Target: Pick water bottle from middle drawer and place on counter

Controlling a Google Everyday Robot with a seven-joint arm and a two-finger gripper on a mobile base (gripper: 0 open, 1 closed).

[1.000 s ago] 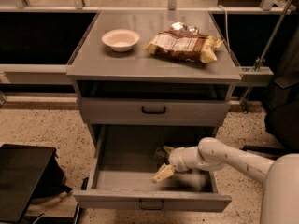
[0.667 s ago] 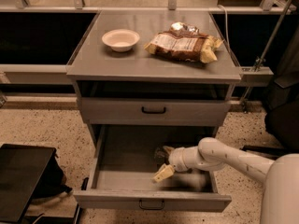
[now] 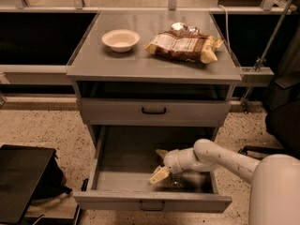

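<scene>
The middle drawer [image 3: 112, 182] is pulled out at the bottom of the cabinet. The water bottle [image 3: 176, 180], small, clear and ribbed, sits in it near the front right. My gripper [image 3: 161, 164] is inside the drawer, reaching in from the right, and is open. Its fingers [image 3: 159, 175] are cream-coloured and spread apart. The bottle sits just right of the lower finger, under the wrist and not between the fingers. The counter [image 3: 117, 62] is the grey top of the cabinet.
A white bowl [image 3: 121, 40] and a crinkled snack bag [image 3: 183, 47] lie on the counter. The drawer above [image 3: 153, 110] is shut. A black object [image 3: 21, 177] stands on the floor at the left. My white arm [image 3: 234, 161] crosses the drawer's right side.
</scene>
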